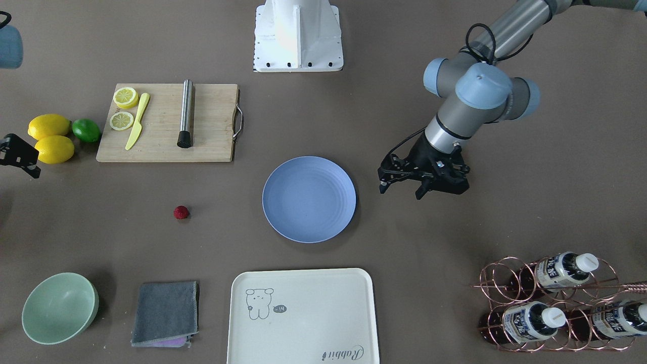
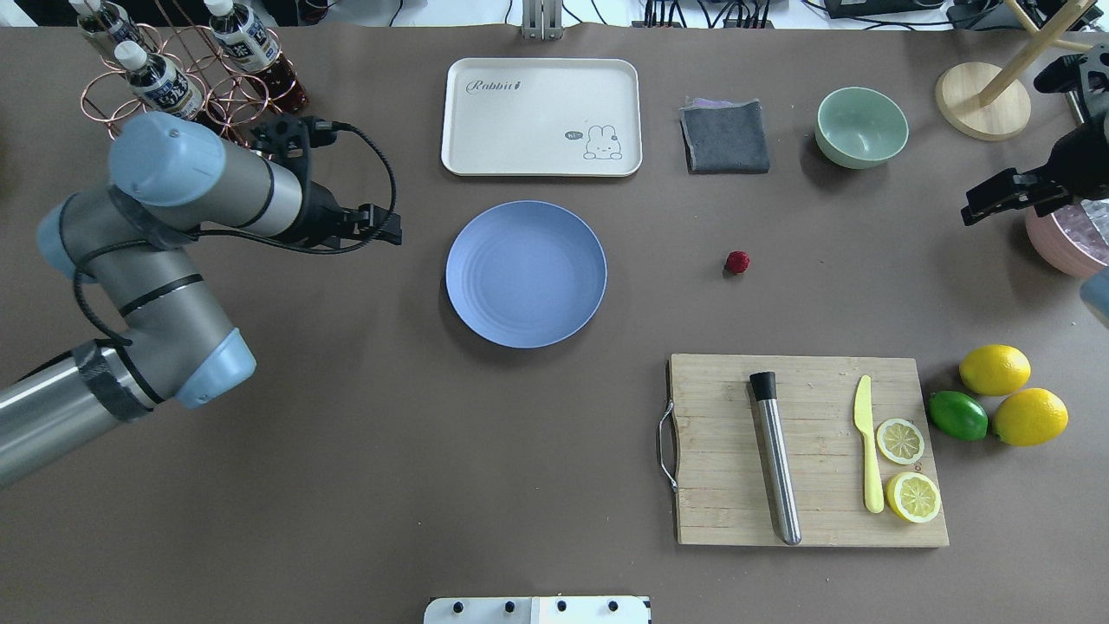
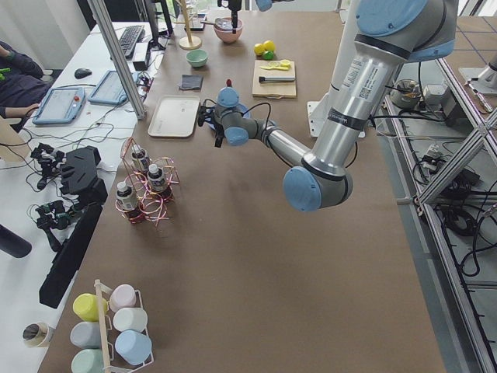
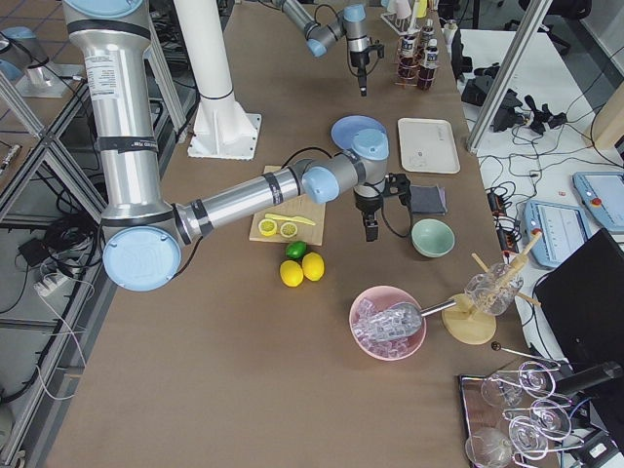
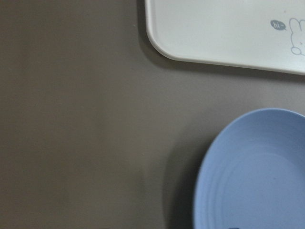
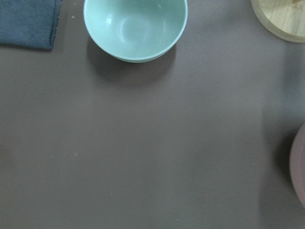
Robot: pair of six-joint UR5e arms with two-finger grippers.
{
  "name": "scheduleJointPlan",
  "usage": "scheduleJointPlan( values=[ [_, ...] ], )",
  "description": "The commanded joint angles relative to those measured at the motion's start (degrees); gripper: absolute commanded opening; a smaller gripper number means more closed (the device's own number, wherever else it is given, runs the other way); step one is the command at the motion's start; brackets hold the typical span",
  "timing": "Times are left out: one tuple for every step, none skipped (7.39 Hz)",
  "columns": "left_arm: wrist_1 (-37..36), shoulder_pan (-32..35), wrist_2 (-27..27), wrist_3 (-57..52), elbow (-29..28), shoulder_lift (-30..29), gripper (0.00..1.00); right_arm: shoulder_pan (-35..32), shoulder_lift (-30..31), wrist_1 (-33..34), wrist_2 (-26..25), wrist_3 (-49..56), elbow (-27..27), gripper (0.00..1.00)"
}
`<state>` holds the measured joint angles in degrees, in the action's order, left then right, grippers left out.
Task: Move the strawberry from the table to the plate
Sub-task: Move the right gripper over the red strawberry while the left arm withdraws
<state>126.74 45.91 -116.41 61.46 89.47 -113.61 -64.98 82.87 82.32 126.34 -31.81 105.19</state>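
Strawberry, tiny, dark red and bumpy (image 2: 737,262), lies loose on the matte brown-grey counter (image 2: 346,485). From overhead it sits to the right of the round light-blue ridged plate (image 2: 526,274), near it but not touching, and nothing holds it.

Reading that overhead view from its left, we meet the left tool (image 1: 402,190) first. It hangs above the counter just to the left of the plate. In the front-facing view its two fingers stand apart with nothing between them. Its wrist camera takes in only the plate's edge and a corner of the cream rectangular tray (image 2: 541,117), which lies beyond the plate.

The plate comes next, and it is bare. The berry follows on its right. The folded grey cloth (image 2: 725,137) and the pale green bowl (image 2: 861,126) lie beyond the plate and to its right. The wooden cutting board (image 2: 719,451) lies on the near side, also to the plate's right.

Last comes the right tool (image 2: 975,211), hovering well apart from the plate on the berry's side. Its fingers are apart. Its wrist camera shows the bowl and a corner of the cloth, not the berry.

We judge the task to be at its start, with the reach for the berry not yet made. The right tool looks better placed, since the plate does not stand in its way. It would need to:
- travel toward the plate until it is over the berry
- come down with fingers apart on either side of it
- close gently, as so small and round a thing may roll
- lift it and carry it across to the plate
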Motion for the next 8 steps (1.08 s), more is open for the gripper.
scheduleJointPlan(
  values=[
    [-0.09, 11.08, -8.79, -16.03, 1.50, 9.24, 0.98, 6.58, -5.15, 0.12, -1.61, -10.41, -0.16, 1.00],
    [-1.66, 16.87, -12.57, -23.42, 1.58, 12.50, 0.98, 10.62, -8.22, 0.03, -3.88, -15.16, -1.12, 1.00],
    [-3.07, 23.02, -16.09, -33.15, 1.41, 16.80, 0.98, 14.23, -11.56, -0.40, -6.08, -19.38, -3.05, 0.99],
    [-7.34, 29.09, -19.70, -42.30, 1.15, 18.06, 0.98, 17.48, -13.34, -0.67, -8.71, -21.08, -4.81, 1.00],
    [-13.91, 33.67, -20.78, -51.96, 1.23, 18.07, 0.98, 18.56, -14.92, -0.67, -9.96, -21.10, -6.22, 1.00],
    [-18.94, 37.20, -20.79, -59.11, 1.23, 18.33, 0.98, 19.09, -17.20, -0.67, -10.06, -21.10, -9.01, 1.00],
    [-21.95, 40.19, -20.87, -63.96, 1.23, 18.68, 0.98, 19.36, -19.22, -0.67, -10.15, -21.10, -11.57, 0.99],
    [-22.59, 41.09, -20.96, -65.40, 1.49, 19.64, 0.98, 19.71, -19.68, -2.85, -11.02, -21.01, -14.11, 0.99]
  ],
)
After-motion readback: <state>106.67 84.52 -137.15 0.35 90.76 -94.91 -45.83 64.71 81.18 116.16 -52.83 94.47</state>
